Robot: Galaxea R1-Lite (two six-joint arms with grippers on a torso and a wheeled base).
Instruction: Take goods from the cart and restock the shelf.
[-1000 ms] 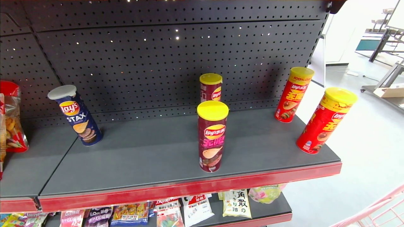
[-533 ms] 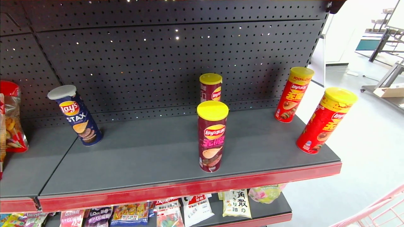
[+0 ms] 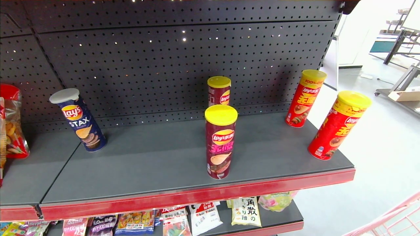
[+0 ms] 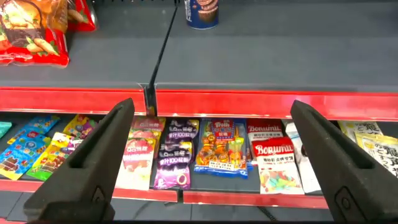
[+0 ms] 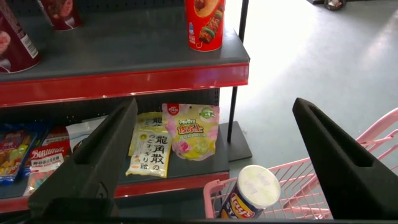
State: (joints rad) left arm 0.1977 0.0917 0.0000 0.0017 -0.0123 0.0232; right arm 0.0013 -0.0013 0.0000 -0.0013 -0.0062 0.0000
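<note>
The grey shelf (image 3: 157,160) with a red front edge holds upright chip cans: a blue one (image 3: 78,119) at the left, two maroon ones (image 3: 220,141) (image 3: 219,90) in the middle, two red ones (image 3: 305,98) (image 3: 339,125) at the right. My left gripper (image 4: 212,104) is open and empty, below and in front of the shelf's red edge (image 4: 249,102). My right gripper (image 5: 216,102) is also open and empty, near the shelf's right end. Below it, a white-lidded chip can (image 5: 252,193) stands in the pink cart (image 5: 210,194). The cart's rim (image 3: 390,219) shows at the lower right of the head view.
Snack bags (image 4: 217,146) fill the lower shelf (image 3: 282,214). A red snack bag (image 3: 11,127) sits at the far left of the upper shelf. A black pegboard (image 3: 164,59) backs the shelf. Open grey floor (image 3: 377,157) lies to the right.
</note>
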